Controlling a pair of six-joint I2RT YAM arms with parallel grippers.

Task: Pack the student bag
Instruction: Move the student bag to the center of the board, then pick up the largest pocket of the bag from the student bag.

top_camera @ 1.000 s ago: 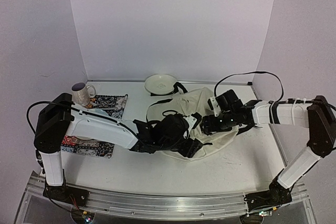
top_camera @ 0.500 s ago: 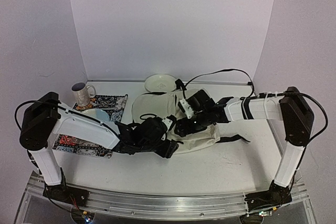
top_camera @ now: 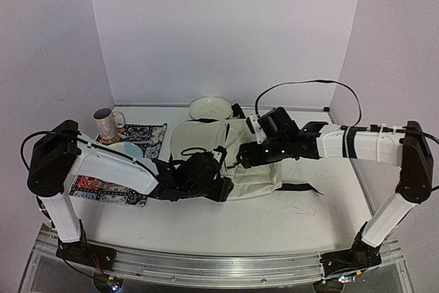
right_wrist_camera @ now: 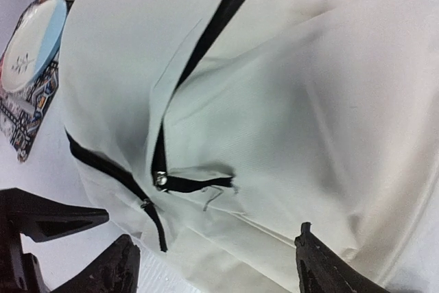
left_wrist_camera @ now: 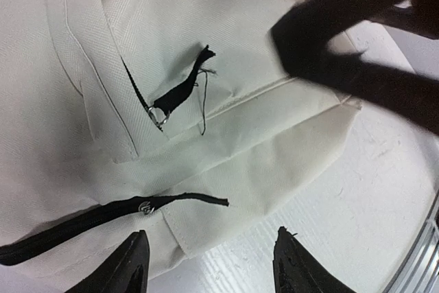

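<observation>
The student bag (top_camera: 243, 162) lies flat in the middle of the table, cream with black zipper lines. Its front corner fills the left wrist view (left_wrist_camera: 137, 66), with one black zipper pull (left_wrist_camera: 180, 91) on the pocket and another (left_wrist_camera: 195, 200) lower down. My left gripper (top_camera: 221, 186) (left_wrist_camera: 210, 265) hovers open over the bag's near edge, nothing between its fingers. My right gripper (top_camera: 245, 158) (right_wrist_camera: 214, 269) stands open above the bag (right_wrist_camera: 288, 101), just past the pocket pull (right_wrist_camera: 199, 183). The two grippers are close together.
A mug (top_camera: 106, 123) and a patterned placemat (top_camera: 144, 133) sit at the back left, with a pale blue plate (top_camera: 127, 149) (right_wrist_camera: 31, 53) beside them. A white bowl (top_camera: 210, 108) is at the back centre. The same patterned mat (top_camera: 110, 190) extends under the left arm.
The bag has shifted left towards the table's middle and now lies flatter. Both grippers moved left with it; the left jaws have narrowed a little.
</observation>
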